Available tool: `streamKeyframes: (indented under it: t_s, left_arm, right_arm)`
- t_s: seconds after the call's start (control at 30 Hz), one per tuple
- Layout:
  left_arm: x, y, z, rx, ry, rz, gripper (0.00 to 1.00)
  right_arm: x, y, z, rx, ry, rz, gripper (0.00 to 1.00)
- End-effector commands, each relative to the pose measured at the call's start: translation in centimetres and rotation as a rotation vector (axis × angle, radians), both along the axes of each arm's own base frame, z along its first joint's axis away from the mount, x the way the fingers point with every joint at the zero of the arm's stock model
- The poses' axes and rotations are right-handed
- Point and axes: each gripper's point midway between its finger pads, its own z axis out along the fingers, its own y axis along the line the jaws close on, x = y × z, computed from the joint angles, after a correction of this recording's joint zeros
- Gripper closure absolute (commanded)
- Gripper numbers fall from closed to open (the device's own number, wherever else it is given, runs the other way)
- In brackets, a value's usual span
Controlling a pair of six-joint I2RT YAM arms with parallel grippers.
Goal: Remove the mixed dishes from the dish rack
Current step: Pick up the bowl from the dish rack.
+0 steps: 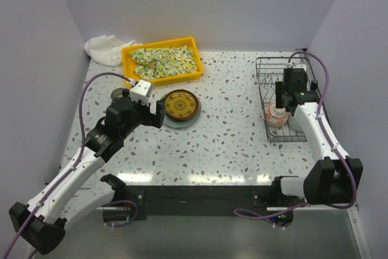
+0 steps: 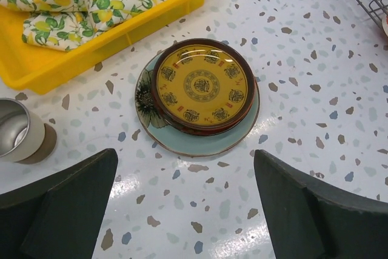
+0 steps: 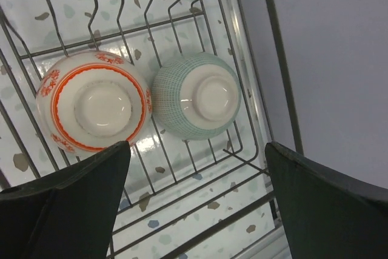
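A brown-yellow patterned plate (image 2: 202,86) lies stacked on a pale green-blue plate (image 2: 182,142) on the table, left of centre (image 1: 180,107). My left gripper (image 2: 185,171) stands open just short of this stack, empty, its fingers narrower than the plates (image 1: 157,114). In the dish rack (image 1: 290,65) at the right, a red-patterned white bowl (image 3: 94,104) and a celadon bowl (image 3: 197,95) sit upside down side by side. My right gripper (image 3: 197,156) hovers open above them, holding nothing. From above, the red-patterned bowl (image 1: 274,114) and part of the celadon bowl show under the right wrist.
A yellow tray (image 1: 128,59) with a floral cloth (image 1: 165,60) sits at the back left, a white cloth (image 1: 103,48) beyond it. A small tan cup with a metal inside (image 2: 18,133) stands left of the plates. The right wall runs close beside the rack.
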Motion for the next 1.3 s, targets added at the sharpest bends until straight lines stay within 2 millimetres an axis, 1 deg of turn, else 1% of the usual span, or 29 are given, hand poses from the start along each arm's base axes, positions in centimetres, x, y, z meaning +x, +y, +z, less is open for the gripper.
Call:
streamKeyframes:
  t_s: [0.0, 0.03, 0.07, 0.1, 0.13, 0.17, 0.2, 0.23, 0.27, 0.33, 0.37, 0.4, 0.43, 0.5, 0.53, 0.6, 0.63, 0.77, 0.87, 1.0, 1.17, 1.27]
  left_arm:
    - [-0.5, 0.9, -1.4, -0.04, -0.012, 0.054, 0.0]
    - [-0.8, 0.8, -1.9, -0.06, -0.003, 0.053, 0.0]
    - [-1.1, 0.8, -3.6, -0.063, 0.02, 0.052, 0.0]
    - [-1.3, 0.6, -4.4, -0.088, 0.036, 0.054, 0.0]
    - [-1.5, 0.4, -4.8, -0.1, 0.039, 0.044, 0.0]
    - [-1.6, 0.3, -5.6, -0.102, 0.044, 0.041, 0.0]
    - [-1.6, 0.3, -5.6, -0.101, 0.039, 0.034, 0.0]
    - [-1.5, 0.5, -5.6, -0.092, 0.032, 0.043, 0.0]
    - [-1.3, 0.6, -5.3, -0.083, 0.022, 0.049, 0.0]
    - [-0.8, 1.3, -5.4, -0.049, 0.005, 0.079, 0.0]
    - [-0.8, 1.4, -5.3, -0.043, 0.002, 0.084, 0.0]
    - [-0.7, 1.5, -5.3, -0.041, -0.001, 0.087, 0.0]
    - [-0.7, 1.4, -5.3, -0.042, 0.0, 0.084, 0.0]
    - [-0.8, 1.4, -5.4, -0.044, 0.001, 0.078, 0.0]
    - [-0.8, 1.4, -5.4, -0.041, 0.0, 0.079, 0.0]
    - [-0.8, 1.5, -5.6, -0.033, 0.001, 0.078, 0.0]
    - [-0.7, 1.4, -5.6, -0.035, 0.0, 0.078, 0.0]
    - [-0.8, 1.4, -5.6, -0.03, -0.002, 0.075, 0.01]
    - [-0.7, 1.5, -5.6, -0.026, -0.004, 0.078, 0.01]
    - [-0.7, 1.5, -5.7, -0.021, -0.001, 0.077, 0.01]
    - [-0.6, 1.5, -5.8, -0.017, -0.002, 0.077, 0.01]
    - [-0.5, 1.4, -6.0, -0.014, 0.003, 0.075, 0.01]
  right_arm:
    - [0.9, 1.2, -0.6, 0.261, -0.045, -0.05, 0.04]
    - [1.0, 2.0, -0.9, 0.342, -0.063, -0.06, 0.04]
    - [0.8, 2.3, -1.6, 0.377, -0.063, -0.073, 0.04]
    - [0.8, 2.7, -1.8, 0.418, -0.076, -0.079, 0.04]
    - [1.0, 3.2, -2.1, 0.499, -0.109, -0.105, 0.04]
    - [0.6, 3.5, -2.9, 0.545, -0.108, -0.123, 0.04]
    - [0.5, 3.7, -2.9, 0.587, -0.132, -0.135, 0.04]
    - [0.8, 3.5, -2.8, 0.646, -0.181, -0.181, 0.04]
    - [0.4, 4.3, -3.7, 0.717, -0.177, -0.188, 0.04]
    - [0.6, 3.9, -3.6, 0.798, -0.246, -0.261, 0.04]
    - [0.2, 4.0, -4.4, 0.833, -0.245, -0.29, 0.04]
    - [0.0, 3.9, -4.6, 0.865, -0.259, -0.319, 0.04]
    - [-0.2, 3.3, -5.0, 0.911, -0.296, -0.388, 0.04]
    - [-0.1, 3.5, -5.4, 0.998, -0.33, -0.444, 0.04]
    - [-0.1, 3.1, -5.9, 1.02, -0.356, -0.464, 0.04]
    - [0.1, 3.1, -6.3, 1.068, -0.377, -0.51, 0.04]
    - [0.0, 3.0, -6.9, 1.075, -0.379, -0.526, 0.04]
    - [0.2, 2.5, -8.4, 1.09, -0.391, -0.572, 0.04]
    - [0.6, 2.4, -9.1, 1.124, -0.402, -0.59, 0.04]
    - [0.7, 2.1, -10.0, 1.125, -0.4, -0.61, 0.04]
    - [0.7, 1.8, -10.4, 1.11, -0.391, -0.632, 0.05]
    - [0.8, 1.9, -11.1, 1.114, -0.375, -0.633, 0.04]
